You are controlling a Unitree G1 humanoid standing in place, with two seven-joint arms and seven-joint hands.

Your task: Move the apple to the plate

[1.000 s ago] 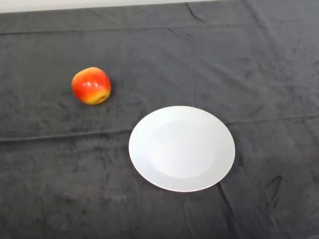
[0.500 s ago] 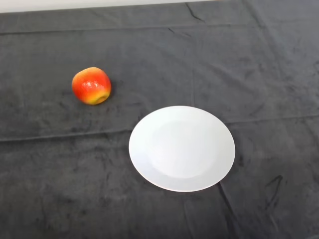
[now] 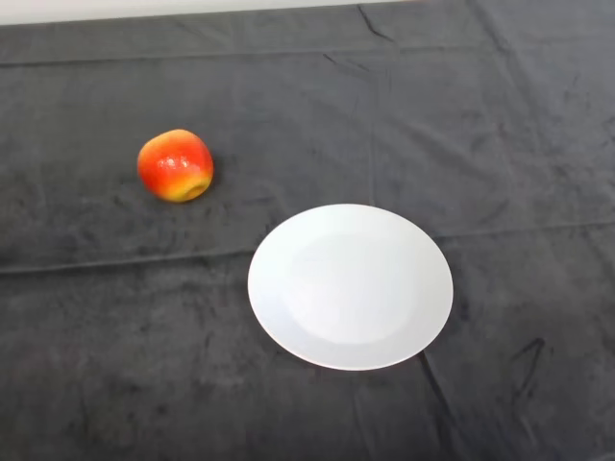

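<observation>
A round red-and-yellow apple (image 3: 175,165) sits on the dark grey cloth (image 3: 500,115), apart from the white round plate (image 3: 351,286) lying nearer and to its right.

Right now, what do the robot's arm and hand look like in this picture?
No part of the robot appears in the head view, so their look cannot be described. Only a red-yellow apple, a round white plate and the dark cloth are visible.
</observation>
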